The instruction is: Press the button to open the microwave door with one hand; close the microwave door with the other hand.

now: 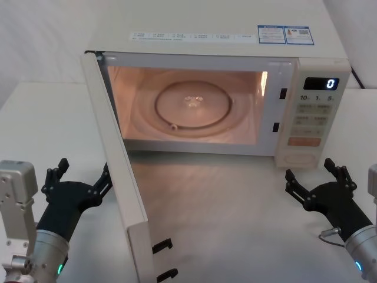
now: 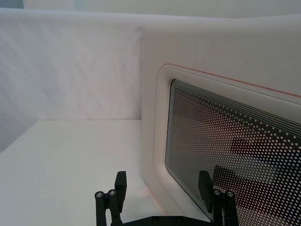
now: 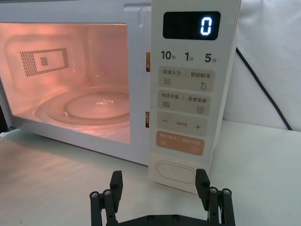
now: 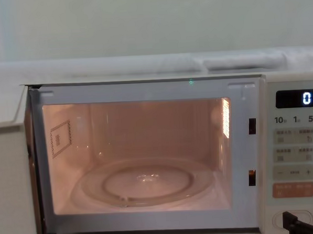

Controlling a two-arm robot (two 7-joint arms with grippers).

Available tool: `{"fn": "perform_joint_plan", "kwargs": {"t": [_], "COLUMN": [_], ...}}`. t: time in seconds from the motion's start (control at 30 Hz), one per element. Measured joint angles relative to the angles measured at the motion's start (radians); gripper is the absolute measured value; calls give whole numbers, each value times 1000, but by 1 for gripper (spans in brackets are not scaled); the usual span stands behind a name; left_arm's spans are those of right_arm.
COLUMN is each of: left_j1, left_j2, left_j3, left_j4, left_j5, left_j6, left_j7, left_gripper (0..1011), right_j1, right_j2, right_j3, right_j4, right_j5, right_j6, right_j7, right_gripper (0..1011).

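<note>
1. The microwave door stands swung wide on its left hinge, and the cavity is lit with the glass turntable bare inside. To my eye the opening half of the job is done; the closing half is all that is left.

2. The right claw hangs just off the worktop with its fingers spread and nothing in them. The button is straight ahead of it, close but apart, at the foot of the control panel of the microwave.

3. The left claw also has its fingers parted and holds nothing. It sits on the outer side of the open door, with the dotted window just ahead of its fingertips. I cannot tell whether it touches the panel.

4. That looks like a fair spot to push from; the door would have to sweep right across the front to latch.

5. The worktop in front of the cavity is bare and the right claw sits clear of the sweep. A black cable trails behind the oven, out of the way.
</note>
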Motion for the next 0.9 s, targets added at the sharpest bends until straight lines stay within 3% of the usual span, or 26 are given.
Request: {"fn": "perform_joint_plan", "kwargs": {"t": [0.9], "left_j1": [0], "left_j2": [0], "left_j3": [0], "left_j4": [0], "left_j5": [0], "left_j6": [0], "left_j7": [0], "left_gripper": [1001], "right_j1": [0], "right_j2": [0], "right_j3": [0], "right_j4": [0], "right_j5": [0], "right_j6": [0], "right_j7": [0], "right_gripper": [1002]}}
